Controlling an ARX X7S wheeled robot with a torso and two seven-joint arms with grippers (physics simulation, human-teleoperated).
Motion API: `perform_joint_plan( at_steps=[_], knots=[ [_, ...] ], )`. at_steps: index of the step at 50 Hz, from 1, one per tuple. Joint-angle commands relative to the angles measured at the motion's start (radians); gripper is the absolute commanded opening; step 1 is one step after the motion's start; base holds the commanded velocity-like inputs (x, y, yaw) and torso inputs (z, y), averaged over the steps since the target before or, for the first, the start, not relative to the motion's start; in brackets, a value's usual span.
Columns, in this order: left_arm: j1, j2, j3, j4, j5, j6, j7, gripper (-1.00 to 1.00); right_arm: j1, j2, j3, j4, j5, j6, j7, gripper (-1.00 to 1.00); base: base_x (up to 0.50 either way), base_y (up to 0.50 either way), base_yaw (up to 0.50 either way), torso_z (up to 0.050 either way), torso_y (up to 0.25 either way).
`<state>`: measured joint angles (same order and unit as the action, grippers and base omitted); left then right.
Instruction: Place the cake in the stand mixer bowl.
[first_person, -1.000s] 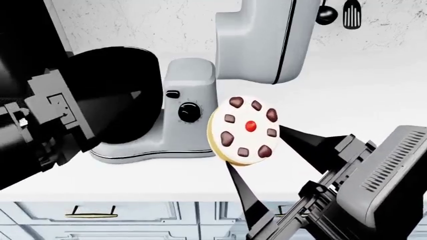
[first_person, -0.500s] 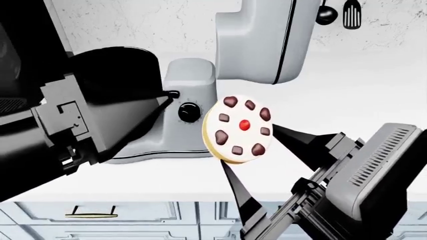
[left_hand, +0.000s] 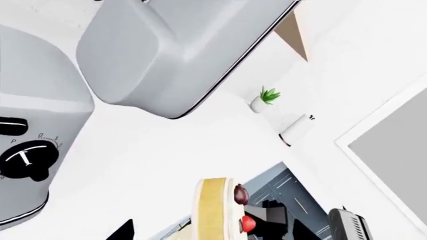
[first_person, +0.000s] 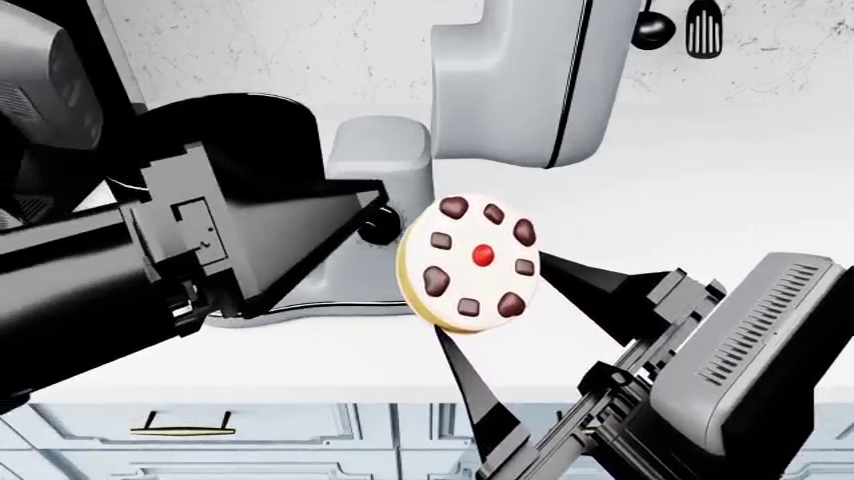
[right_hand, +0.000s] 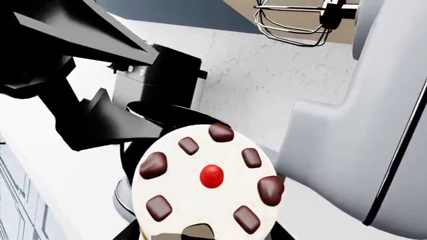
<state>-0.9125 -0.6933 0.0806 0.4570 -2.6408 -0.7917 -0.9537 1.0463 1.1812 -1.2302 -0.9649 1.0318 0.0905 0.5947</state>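
Observation:
The cake (first_person: 470, 262) hangs above the counter, tilted with its iced top facing the head camera. My right gripper (first_person: 494, 298) is shut on it, one finger under it and one at its right. It fills the right wrist view (right_hand: 210, 185), and my right gripper (right_hand: 203, 235) is at its lower rim. My left gripper (first_person: 360, 215) is open, its tips just left of the cake, in front of the mixer's knob. The left wrist view shows the cake (left_hand: 213, 210) edge-on between that gripper's (left_hand: 213, 235) spread fingers. The black stand mixer bowl (first_person: 254, 125) is mostly hidden behind my left arm; its rim (right_hand: 190, 119) shows behind the cake.
The light grey stand mixer (first_person: 380, 150) stands on the white counter (first_person: 694, 200), its head (first_person: 521, 80) tilted up over the cake and its whisk (right_hand: 293, 20) raised. A black boxy appliance (right_hand: 170, 75) stands behind the bowl. Utensils (first_person: 703, 28) hang on the wall. Drawers (first_person: 174, 425) lie below the counter edge.
My left gripper has moved right, from beside the bowl to the cake's left edge. My right gripper has carried the cake slightly left.

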Motion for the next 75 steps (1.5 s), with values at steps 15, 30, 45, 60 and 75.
perform_joint_plan(
  at_steps=[15,30,45,60,75],
  knots=[
    [-0.030,0.059,0.076,-0.042,0.045,-0.035,0.036,1.00,0.033,-0.024,0.031,0.003,-0.011,0.024,0.006,-1.00,0.00,0.00,0.00,0.000,0.001],
    [-0.042,0.075,0.096,-0.071,0.063,-0.050,0.061,1.00,0.025,-0.026,0.018,-0.030,-0.036,0.031,0.008,-1.00,0.00,0.00,0.00,0.001,0.000],
    [-0.025,0.094,0.125,-0.107,0.098,-0.065,0.082,1.00,0.028,-0.005,0.029,-0.030,-0.029,-0.006,0.014,-1.00,0.00,0.00,0.00,0.000,0.001],
    [-0.027,0.127,0.173,-0.162,0.131,-0.102,0.117,1.00,0.035,-0.018,0.031,-0.015,-0.017,-0.012,0.015,-1.00,0.00,0.00,0.00,0.001,0.001],
    [-0.058,0.163,0.204,-0.207,0.153,-0.126,0.153,1.00,0.036,-0.010,0.030,-0.026,-0.021,-0.018,0.019,-1.00,0.00,0.00,0.00,0.000,0.000]
  ],
)
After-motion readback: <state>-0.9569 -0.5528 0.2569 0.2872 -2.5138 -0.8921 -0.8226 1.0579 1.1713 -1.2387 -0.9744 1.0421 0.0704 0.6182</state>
